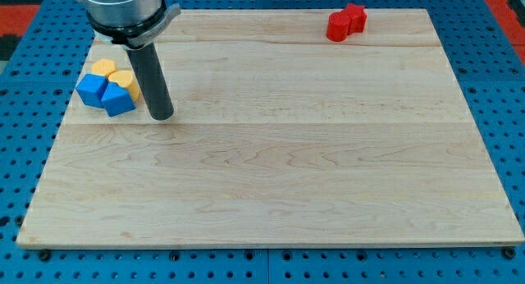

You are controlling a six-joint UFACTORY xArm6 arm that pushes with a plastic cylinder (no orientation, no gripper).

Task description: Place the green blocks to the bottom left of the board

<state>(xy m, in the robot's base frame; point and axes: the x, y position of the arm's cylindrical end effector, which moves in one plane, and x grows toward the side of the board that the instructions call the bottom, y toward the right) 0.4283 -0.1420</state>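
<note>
The wooden board (271, 194) is seen lying on a blue perforated table (500, 71), its pale surface filling the view's bottom and middle. Nearest on it is my tip (162, 116), which is set down on the wood in the view's upper left, at the lower end of a straight dark rod (150, 75) hung from a grey round mount (123, 9). No jaws are carried by the arm, so nothing is pinched or held. Just to the left of my tip a tight cluster is found: two blue blocks (107, 93) in front, and two yellow blocks (115, 73) touching them from behind. The nearer blue block is just beside the rod; contact cannot be told. Two red blocks (346, 22) are pressed together near the view's top edge, well apart from my tip. The green blocks cannot be made out anywhere in this view, so their place relative to my tip cannot be told.
</note>
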